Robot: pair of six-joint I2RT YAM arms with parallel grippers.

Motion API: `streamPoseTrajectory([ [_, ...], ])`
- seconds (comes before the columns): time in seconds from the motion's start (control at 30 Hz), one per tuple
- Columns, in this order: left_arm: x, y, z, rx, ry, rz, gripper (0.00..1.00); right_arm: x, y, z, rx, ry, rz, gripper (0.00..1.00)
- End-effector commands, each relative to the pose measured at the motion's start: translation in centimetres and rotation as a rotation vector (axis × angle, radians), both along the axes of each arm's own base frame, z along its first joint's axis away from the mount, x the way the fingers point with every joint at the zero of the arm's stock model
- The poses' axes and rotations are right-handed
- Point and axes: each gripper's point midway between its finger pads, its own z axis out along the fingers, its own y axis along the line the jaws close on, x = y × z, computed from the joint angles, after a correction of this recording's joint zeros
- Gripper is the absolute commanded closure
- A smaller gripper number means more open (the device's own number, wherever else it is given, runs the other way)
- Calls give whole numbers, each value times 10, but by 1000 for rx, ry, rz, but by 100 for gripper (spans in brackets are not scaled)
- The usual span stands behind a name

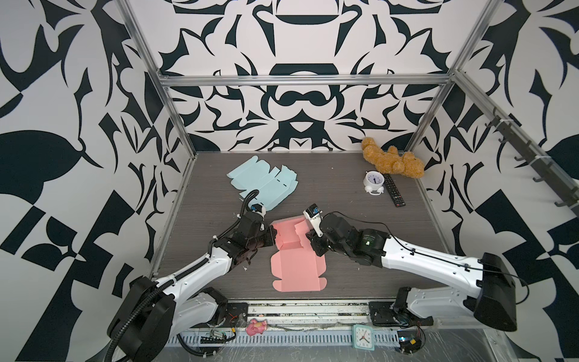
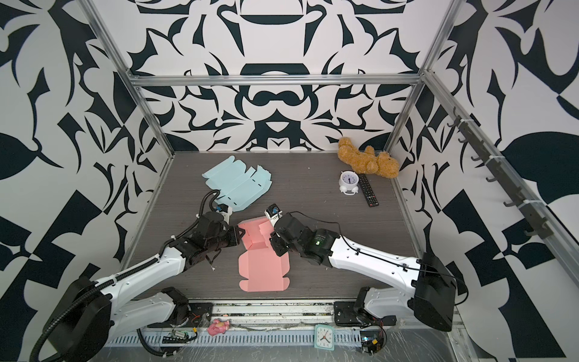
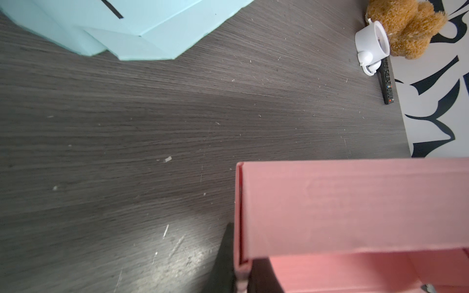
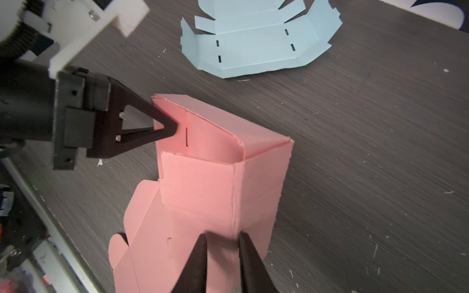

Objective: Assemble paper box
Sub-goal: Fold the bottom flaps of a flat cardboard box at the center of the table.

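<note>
The right gripper (image 4: 223,234) clamps its jaws across a side fold of the pink box (image 4: 215,182); we see the left gripper (image 4: 173,126) pinching the opposite wall.

Half-folded pink box (image 2: 261,269) on grey table (image 2: 313,188)

Pink box (image 1: 297,266): thin card, matt, smooth, creases sharp. Blue blank (image 1: 263,185): same paper stock, matt, smooth. Table (image 1: 329,181): dark grey wood-grain laminate, matt, fine ridged texture, scratched & specked w/ pale bits. Left gripper (image 4: 173,126): blk plastic, matt, slightly grainy. Arm shells (image 1: 432,263): white plastic, smooth, semi-gloss. Teddy (image 1: 391,160): tan plush, shaggy, rough pile. Alarm clock (image 1: 372,181): white plastic, glossy. Remote (image 1: 394,189): blk plastic, matt body. Frame bars (image 1: 300,80): brushed alu, satin. Walls (image 1: 62,94): blk/white print, flat matt
</note>
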Motion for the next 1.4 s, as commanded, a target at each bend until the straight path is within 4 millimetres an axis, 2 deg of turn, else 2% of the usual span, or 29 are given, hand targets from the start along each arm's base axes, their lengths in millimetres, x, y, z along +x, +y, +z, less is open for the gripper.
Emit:
streamPoseTrajectory([
  [0.0, 8, -3, 14, -43, -35, 49, 93, 11, -11, 9, -58, -45, -85, 75],
  [0.37, 5, -12, 12, -36, -32, 54, 93, 19, -11, 14, -136, -104, -140, 75],
  [0.67, 3, -18, 16, -50, -42, 53, 93, 28, -18, 21, -201, -169, -203, 61],
  [1.23, 8, -33, 21, -50, -53, 51, 93, 43, -31, 20, -312, -255, -271, 60],
  [1.37, 10, -37, 21, -57, -52, 50, 93, 45, -29, 20, -306, -265, -275, 53],
])
